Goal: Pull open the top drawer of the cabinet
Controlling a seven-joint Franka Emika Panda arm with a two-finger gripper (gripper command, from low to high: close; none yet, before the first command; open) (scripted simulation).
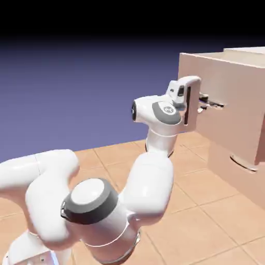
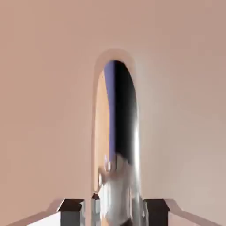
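Pale beige-pink panels make up the cabinet, which stands at the right edge of the exterior view on the tan tiled floor. Its top drawer juts out toward the arm, past the lower drawer with its curved silvery handle. The white arm rises from the lower left and holds its claw level against the top drawer's front, where the thin dark bar handle sits. In the hand view the drawer front fills nearly everything, and a shiny curved handle runs up the middle between the two grey fingertips. The claw is open, with that handle between its fingertips.
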